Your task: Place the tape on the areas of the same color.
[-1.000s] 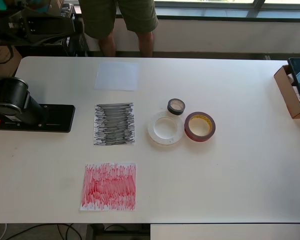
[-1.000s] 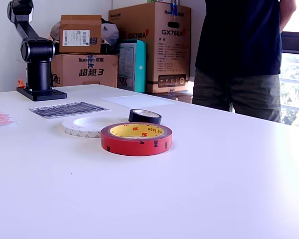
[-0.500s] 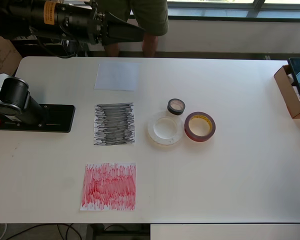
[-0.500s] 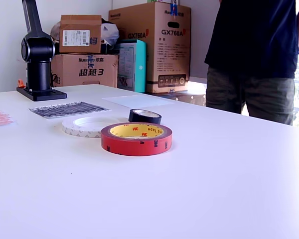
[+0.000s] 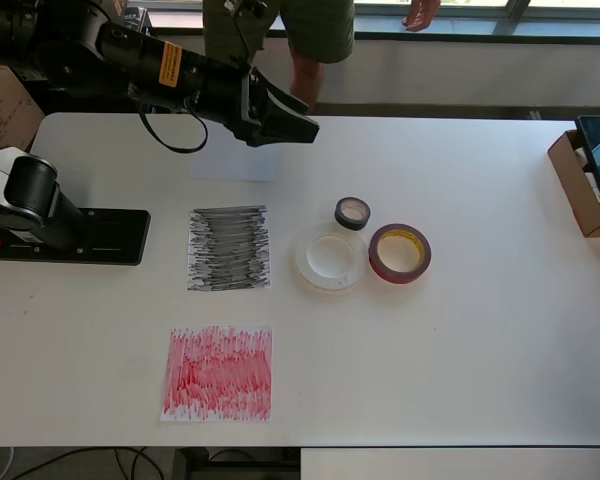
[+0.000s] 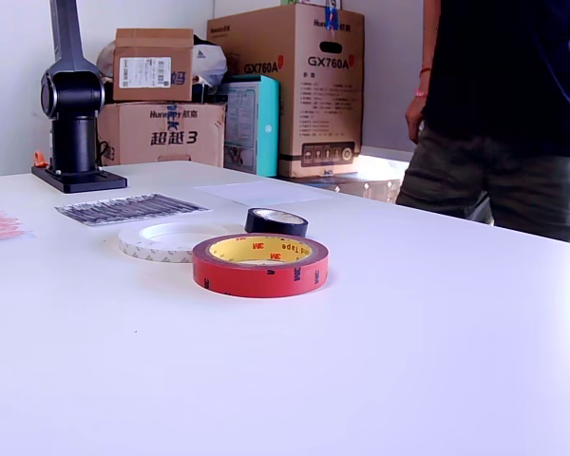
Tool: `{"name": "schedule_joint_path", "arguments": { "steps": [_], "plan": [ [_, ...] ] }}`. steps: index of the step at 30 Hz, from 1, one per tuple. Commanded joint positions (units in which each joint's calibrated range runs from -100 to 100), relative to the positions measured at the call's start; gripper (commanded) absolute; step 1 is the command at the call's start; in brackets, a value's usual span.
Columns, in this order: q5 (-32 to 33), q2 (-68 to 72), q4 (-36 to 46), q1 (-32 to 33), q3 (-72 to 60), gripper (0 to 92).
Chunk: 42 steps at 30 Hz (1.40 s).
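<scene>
At overhead-view centre, black roll (image 5: 352, 212), white roll (image 5: 331, 257) and red roll (image 5: 400, 253) crowd together; gripper (image 5: 298, 123), open, hovers well clear of them.

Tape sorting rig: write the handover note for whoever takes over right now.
Gripper: in the air over the white sheet, holding nothing; open.
Black roll, white roll and red roll: clustered mid-table, on no patch.
Black patch and red patch: bare.
Done: nothing placed.
Left: all three rolls to their matching colours.
</scene>
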Motion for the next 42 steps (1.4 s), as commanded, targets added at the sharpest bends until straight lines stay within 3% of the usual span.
{"name": "schedule_joint_path", "arguments": {
  "steps": [1, 10, 15, 26, 42],
  "plan": [
    [4.5, 3.7, 34.1, 0.2, -13.2, 61.6],
    [4.7, 15.2, 51.8, 2.8, -23.0, 61.6],
    [4.6, 18.5, 57.5, 4.8, -23.2, 61.5],
    [4.8, 31.4, 57.4, 7.7, -23.9, 61.3],
    [7.7, 46.3, 57.3, 4.5, -52.3, 61.2]
  ]
}}
